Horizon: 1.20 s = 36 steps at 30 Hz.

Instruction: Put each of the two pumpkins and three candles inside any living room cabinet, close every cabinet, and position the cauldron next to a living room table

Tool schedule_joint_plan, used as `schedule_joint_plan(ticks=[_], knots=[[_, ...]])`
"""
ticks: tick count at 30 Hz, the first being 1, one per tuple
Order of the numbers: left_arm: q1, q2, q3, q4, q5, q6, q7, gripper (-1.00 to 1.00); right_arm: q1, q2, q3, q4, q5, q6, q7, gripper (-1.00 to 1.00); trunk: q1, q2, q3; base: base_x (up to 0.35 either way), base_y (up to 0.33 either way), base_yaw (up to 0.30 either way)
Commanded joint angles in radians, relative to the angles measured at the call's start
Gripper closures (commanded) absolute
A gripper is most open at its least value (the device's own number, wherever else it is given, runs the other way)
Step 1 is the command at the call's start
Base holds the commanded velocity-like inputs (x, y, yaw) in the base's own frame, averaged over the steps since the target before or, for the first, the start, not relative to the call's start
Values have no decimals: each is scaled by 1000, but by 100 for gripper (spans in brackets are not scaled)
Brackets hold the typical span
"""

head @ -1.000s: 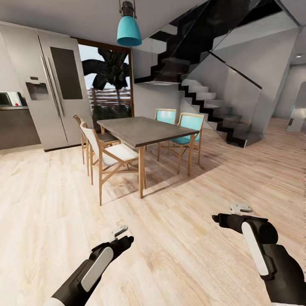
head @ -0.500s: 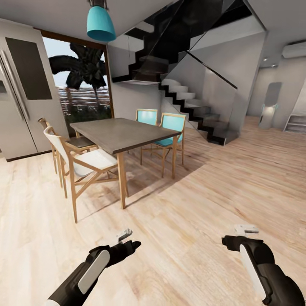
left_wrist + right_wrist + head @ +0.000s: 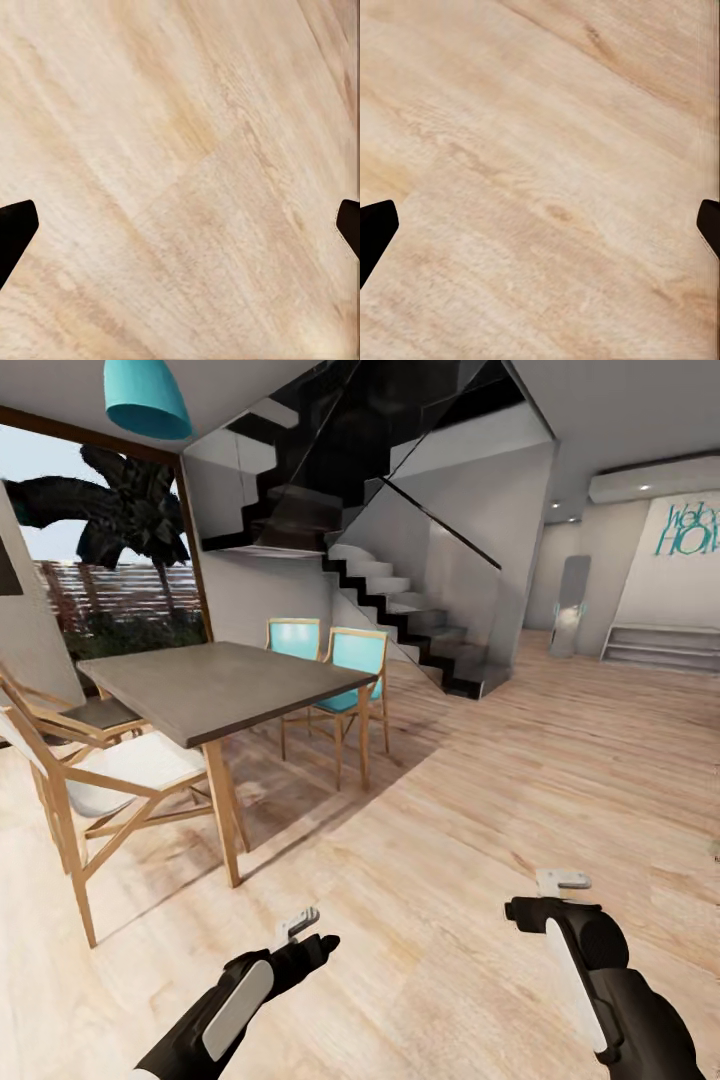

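Open floor (image 3: 480, 800) right of table (image 3: 215, 685)

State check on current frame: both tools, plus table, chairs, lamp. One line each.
Left tool: open, empty, over pale wood floor.
Right tool: open, empty, over the floor.
Grey-topped dining table with wooden legs: upright, top bare.
Two turquoise-cushioned wooden chairs: upright, at the table's far side.
White-seated wooden chair: upright, at the table's near side.
Turquoise pendant lamp: hanging, lit or not unclear.
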Motion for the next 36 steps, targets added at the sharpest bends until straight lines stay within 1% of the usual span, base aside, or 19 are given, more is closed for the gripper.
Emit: schedule_joint_plan(ticks=[1,2,3,7,9,10,15,27,28,36], knots=[[-1,0,-2,1,10,-2,10,-100,0,0,1,-1,-7,5,-5,-100,0,0,-1,329,-158,-277],[-1,-1,-2,5,11,-8,9,-100,0,0,2,-1,-8,5,-5,-100,0,0,-1,328,-156,-277],[2,-1,-1,22,15,-30,4,-100,-3,0,2,-1,-7,6,-3,-100,0,0,-1,328,-145,-277],[8,5,1,51,24,-71,-14,-100,-8,-1,3,0,-6,7,1,-100,0,0,-1,328,-126,-277],[10,1,0,56,22,-79,-24,-100,-9,-2,3,0,-7,8,2,-100,0,0,-1,327,-108,-277],[11,-12,-2,66,17,-89,-37,-100,-10,-4,3,-1,-10,9,3,-100,0,0,-1,327,-99,-277],[12,-20,-2,72,13,-98,-42,-100,-11,-3,4,-1,-9,9,3,-100,0,0,-1,327,-97,-277],[12,-21,-2,74,12,-101,-43,-100,-17,-7,-3,6,-7,9,-7,-100,0,0,-1,328,-85,-277],[12,-21,-2,74,12,-101,-43,-100,-24,-8,-4,24,-9,9,-6,-100,0,0,-1,331,-22,-277],[12,-21,-2,74,10,-103,-43,-100,-30,-6,-14,26,-12,8,-7,-100,0,0,-1,334,-7,-277]])
